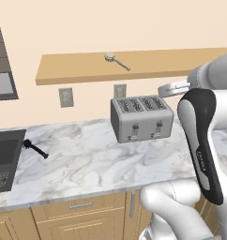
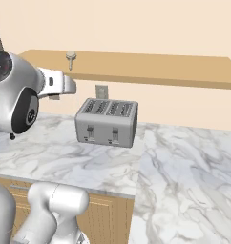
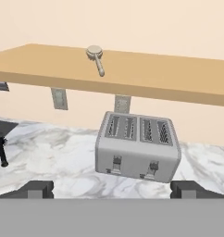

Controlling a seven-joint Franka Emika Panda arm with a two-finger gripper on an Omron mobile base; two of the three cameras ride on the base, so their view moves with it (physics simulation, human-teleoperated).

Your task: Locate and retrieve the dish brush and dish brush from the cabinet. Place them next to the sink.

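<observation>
Gripper [image 3: 112, 189] hanging spread wide, holding nothing. Wooden brush [image 1: 116, 60] lying on the shelf [image 1: 78, 65] above the toaster [image 1: 141, 117]. Black brush [image 1: 34, 149] resting beside the sink [image 1: 5, 157], apparently touching its edge.

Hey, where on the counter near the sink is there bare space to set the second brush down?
The marble between the black dish brush and the toaster is bare, as is the strip along the counter's front edge. It is tighter right by the sink, where the black brush lies. The wooden dish brush lies on the shelf.
</observation>
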